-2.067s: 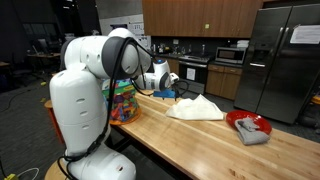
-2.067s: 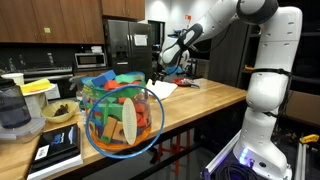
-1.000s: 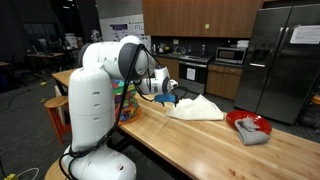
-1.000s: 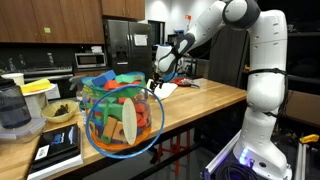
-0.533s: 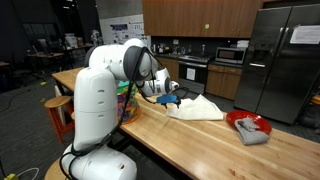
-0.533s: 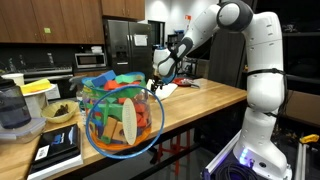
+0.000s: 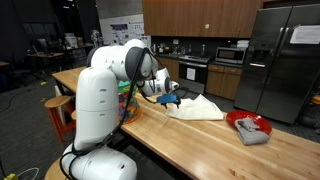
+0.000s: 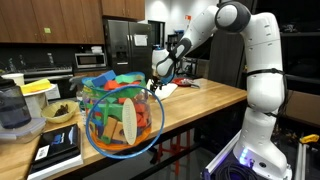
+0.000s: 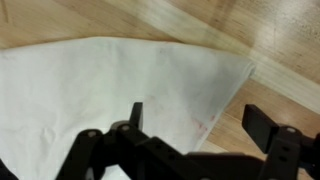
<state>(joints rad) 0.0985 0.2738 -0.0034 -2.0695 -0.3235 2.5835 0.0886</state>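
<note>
My gripper is open and empty. It hangs just above the edge of a white cloth that lies on the wooden countertop. One finger is over the cloth, the other over bare wood. In both exterior views the gripper is low over the near end of the white cloth. The gripper has a blue housing.
A clear bowl of colourful toys stands at one end of the counter. A red plate with a grey cloth sits at the other end. A fridge and cabinets stand behind.
The arm has lowered the gripper to the white cloth. In the last half second it has barely moved.
</note>
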